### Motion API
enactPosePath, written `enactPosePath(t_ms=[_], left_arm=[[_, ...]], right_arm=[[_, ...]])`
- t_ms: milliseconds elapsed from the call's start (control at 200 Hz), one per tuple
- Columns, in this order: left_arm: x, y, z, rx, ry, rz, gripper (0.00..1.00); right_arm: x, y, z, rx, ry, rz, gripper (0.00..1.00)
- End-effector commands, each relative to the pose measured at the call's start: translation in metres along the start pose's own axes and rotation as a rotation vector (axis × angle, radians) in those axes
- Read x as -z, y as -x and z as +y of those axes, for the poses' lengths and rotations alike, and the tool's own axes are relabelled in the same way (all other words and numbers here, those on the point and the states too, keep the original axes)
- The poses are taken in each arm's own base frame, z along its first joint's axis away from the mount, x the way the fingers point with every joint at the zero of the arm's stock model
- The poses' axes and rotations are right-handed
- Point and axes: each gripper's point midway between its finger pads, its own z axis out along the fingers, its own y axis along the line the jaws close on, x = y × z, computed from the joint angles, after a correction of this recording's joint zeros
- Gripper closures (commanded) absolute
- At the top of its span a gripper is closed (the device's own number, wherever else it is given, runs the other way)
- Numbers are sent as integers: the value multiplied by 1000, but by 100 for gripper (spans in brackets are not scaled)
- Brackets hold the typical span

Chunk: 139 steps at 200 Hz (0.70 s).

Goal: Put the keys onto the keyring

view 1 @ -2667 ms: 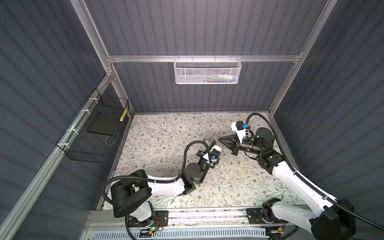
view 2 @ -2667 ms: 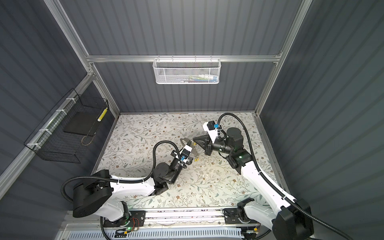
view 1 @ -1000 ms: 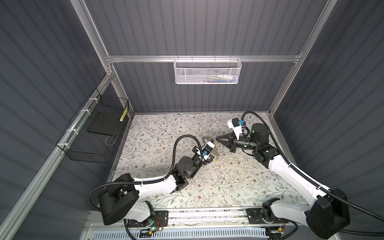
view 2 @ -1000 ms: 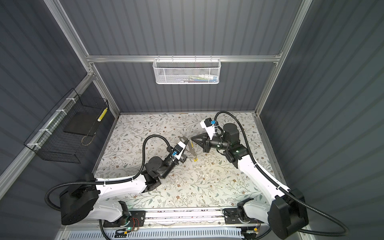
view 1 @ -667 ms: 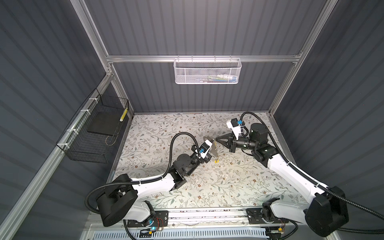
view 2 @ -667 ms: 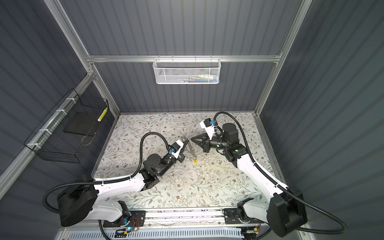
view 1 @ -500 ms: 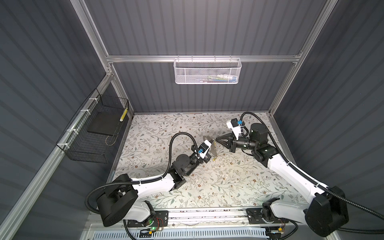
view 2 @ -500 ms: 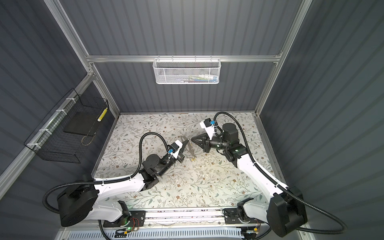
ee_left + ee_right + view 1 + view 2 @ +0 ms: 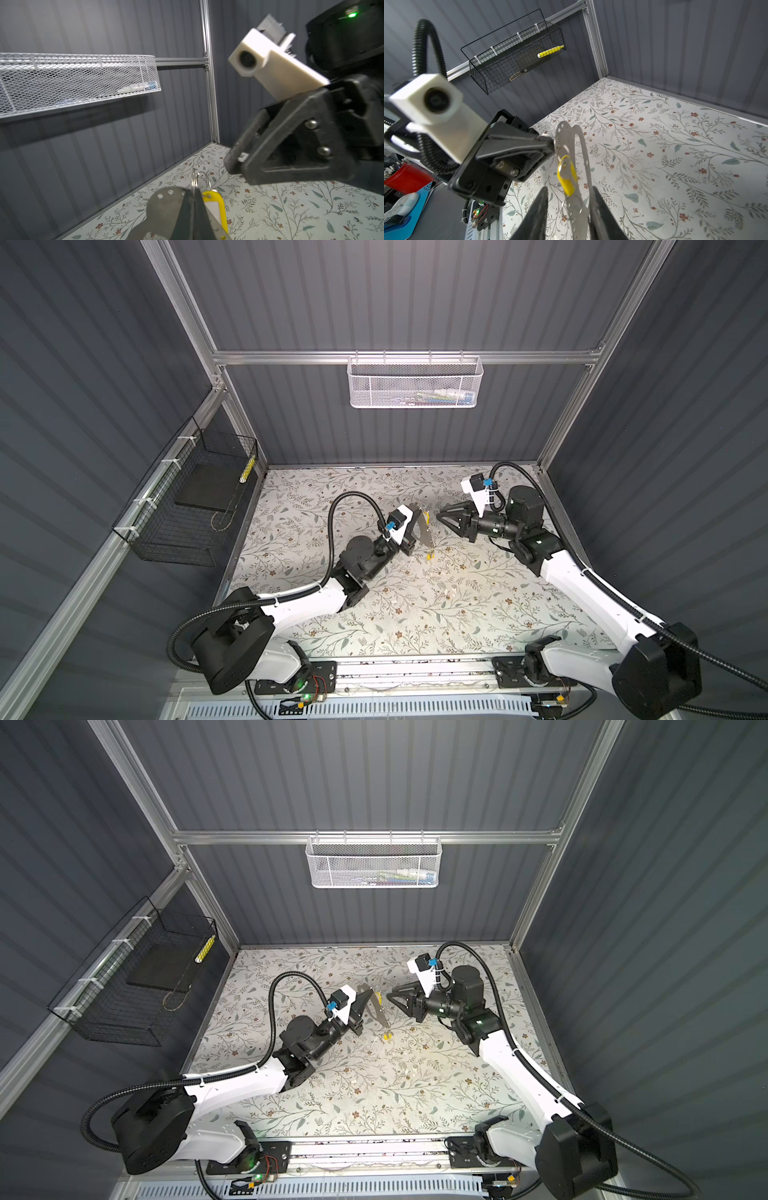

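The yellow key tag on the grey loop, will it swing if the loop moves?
Probably. The yellow key tag hangs loose on the keyring, so it would likely swing and slide. It looks small and plastic, so probably light. The keyring stands flat though the left hand pinches only one edge, so it seems stiff.
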Motion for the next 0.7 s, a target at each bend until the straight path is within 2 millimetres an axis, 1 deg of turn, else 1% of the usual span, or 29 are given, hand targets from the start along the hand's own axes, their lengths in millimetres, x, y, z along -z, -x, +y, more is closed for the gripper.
enactPosePath(t_ms=[0, 245, 265, 345, 505, 690], left_arm=[[-10, 19, 1, 107, -76, 4, 100], [-18, 27, 15, 248, -214, 26, 100], [-18, 27, 13, 255, -249, 29, 100], [-20, 29, 16, 291, -305, 35, 100], [-21, 30, 9, 316, -425, 42, 100], [-21, 31, 6, 332, -464, 29, 100]], right_arm=[[5, 1, -1, 24, -31, -9, 64], [6, 6, -3, 44, -42, -21, 60], [5, 6, -3, 45, -43, -20, 60], [3, 8, -4, 50, -40, -20, 58], [-2, 13, 0, 65, -16, -27, 57], [-8, 17, 6, 99, -12, -30, 55]])
